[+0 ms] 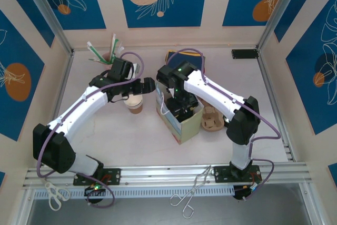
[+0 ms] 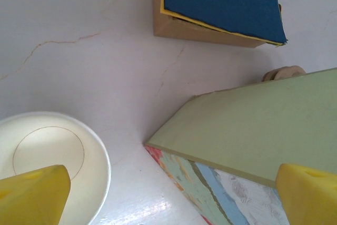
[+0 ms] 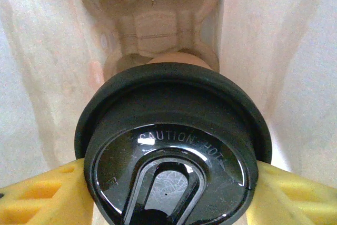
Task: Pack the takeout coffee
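Observation:
The takeout coffee, a brown cup under a black lid marked "caution hot", hangs inside the paper bag. My right gripper is shut on it, a yellow finger on each side of the lid. Below the cup, a moulded pulp tray lies at the bag's bottom. From above, my right gripper reaches down into the bag's mouth. My left gripper is open and holds nothing; it hovers just left of the bag, over a lidless brown cup.
The lidless cup and the bag's green flap sit close under my left fingers. A blue-topped box stands behind. A pulp carrier lies right of the bag. Straws stand at the back left. Tongs lie on the front rail.

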